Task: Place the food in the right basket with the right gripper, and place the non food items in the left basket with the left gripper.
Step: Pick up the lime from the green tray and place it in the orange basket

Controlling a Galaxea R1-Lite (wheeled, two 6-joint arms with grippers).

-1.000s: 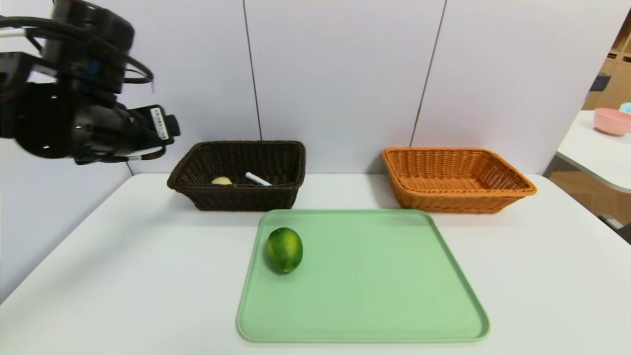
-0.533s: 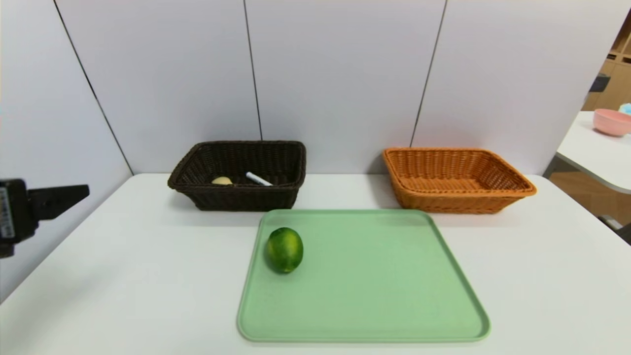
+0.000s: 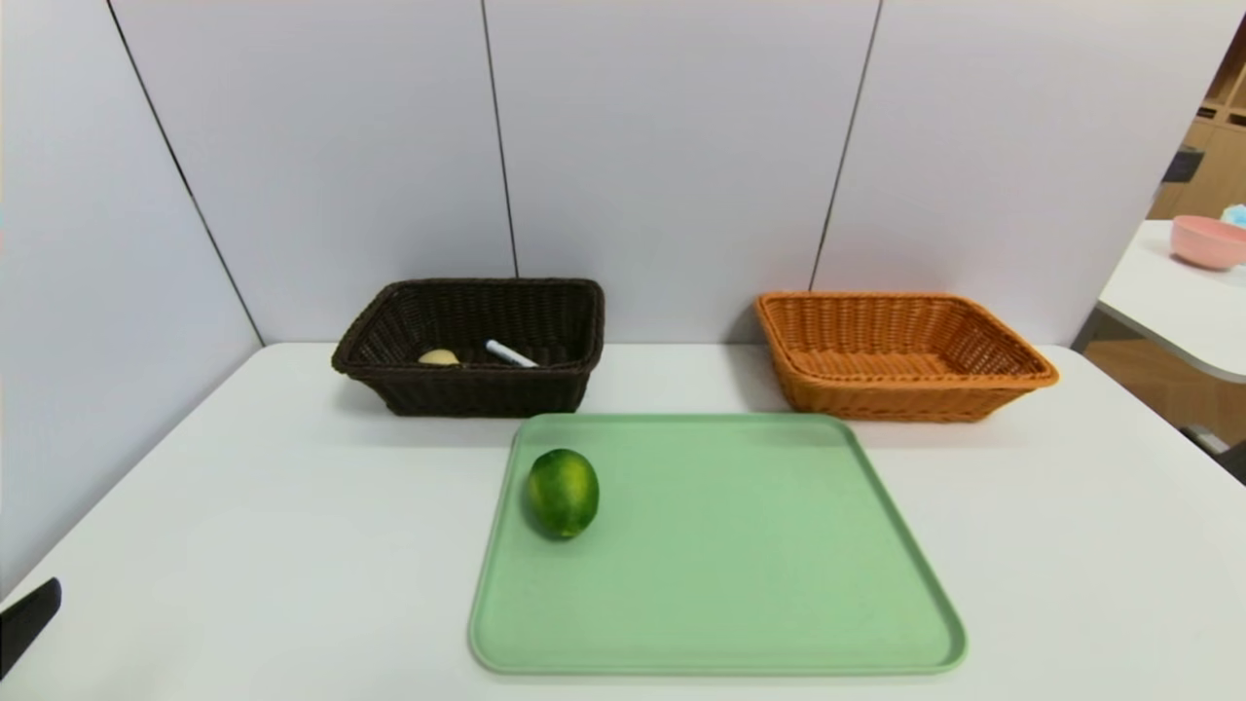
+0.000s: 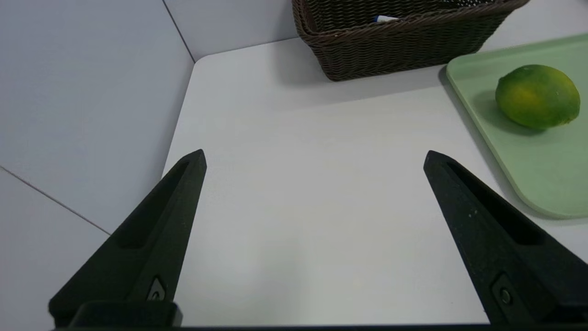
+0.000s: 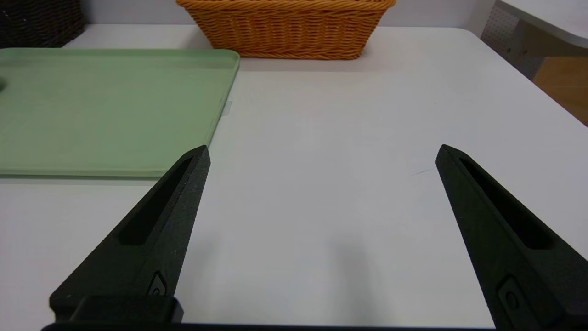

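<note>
Left pincer well above the near left corner of the white surface, jaws spread wide apart, gripping nothing, only a dark sliver of it at the bottom left edge of the head view. Right ahead of it: bare surface. Farther ahead and toward the right: the left basket, dark brown wicker, set against the back wall, with the white marker and the yellow spoon-spatula head lying inside, marker's blue cap just peeking over the rim in the left wrist view. Off to the right of this pincer, nearer than the basket: green tray, with the lime resting near its left edge, well apart from the fingertips, yellowish patch facing this side. Over to the right pincer: parked low over the near right part of the surface, jaws likewise wide apart and empty, out of the head view. Left of it: the tray's right edge. Straight ahead and well apart: the right basket, orange-tan wicker, by the back wall, nothing visible inside it from the head view. Beyond the right side of the surface: a second white table carrying a pink bowl.
</note>
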